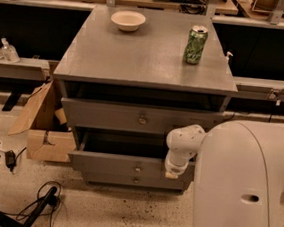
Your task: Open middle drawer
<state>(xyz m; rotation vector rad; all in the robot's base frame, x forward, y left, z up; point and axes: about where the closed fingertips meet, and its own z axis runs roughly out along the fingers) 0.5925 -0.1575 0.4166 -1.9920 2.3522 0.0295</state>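
The middle drawer point(109, 165) stands pulled out, its front well forward of the top drawer point(101, 115), with the dark inside showing between them. Its long axis runs left to right. The claw point(172, 172) hangs against the right end of that front, so the knob point(137, 169) lies to its left, at about the same height. I cannot tell whether the claw is apart, together or gripping. Any further pull runs straight toward the robot, over bare floor. The box point(46, 139) and cables point(40, 203) sit off to the left, out of that path.
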